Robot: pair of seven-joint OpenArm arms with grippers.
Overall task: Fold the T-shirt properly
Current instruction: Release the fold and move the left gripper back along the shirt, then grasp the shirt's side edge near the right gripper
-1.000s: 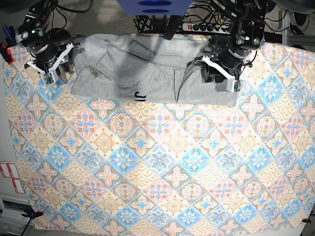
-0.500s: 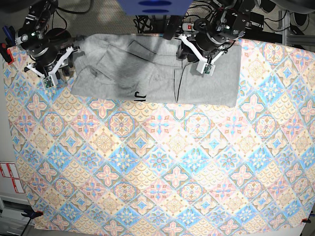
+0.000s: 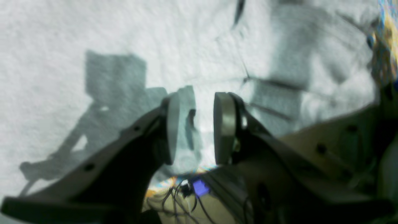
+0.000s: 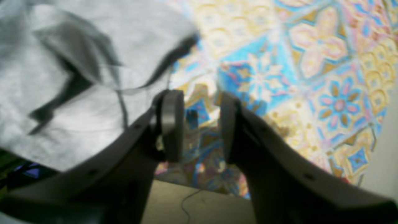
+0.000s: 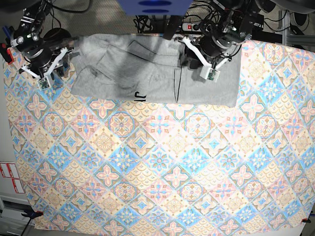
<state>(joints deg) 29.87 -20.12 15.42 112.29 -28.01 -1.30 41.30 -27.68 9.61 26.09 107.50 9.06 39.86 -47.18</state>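
Observation:
The grey T-shirt (image 5: 147, 69) lies spread along the far edge of the patterned tablecloth (image 5: 157, 162). A bit of black lettering (image 5: 140, 96) shows at its near hem. My left gripper (image 5: 191, 56) hovers over the shirt's right-centre part. In the left wrist view that gripper (image 3: 197, 127) is open, with only grey T-shirt fabric (image 3: 93, 46) below the gap. My right gripper (image 5: 65, 68) sits just off the shirt's left edge. In the right wrist view it (image 4: 199, 127) is open over the tablecloth (image 4: 311, 77), with the T-shirt (image 4: 62, 77) rumpled to its left.
A power strip (image 5: 204, 27) and cables run behind the table's far edge, near a blue object (image 5: 152, 7). White labels (image 5: 10, 177) sit beyond the left side. The tablecloth's near edge (image 5: 167, 231) marks the table front.
My left gripper has moved left and toward the far edge, from the shirt's right side to its right-centre. My right gripper shifted slightly left and toward the front. The shirt's right part, bunched up before, now lies flat.

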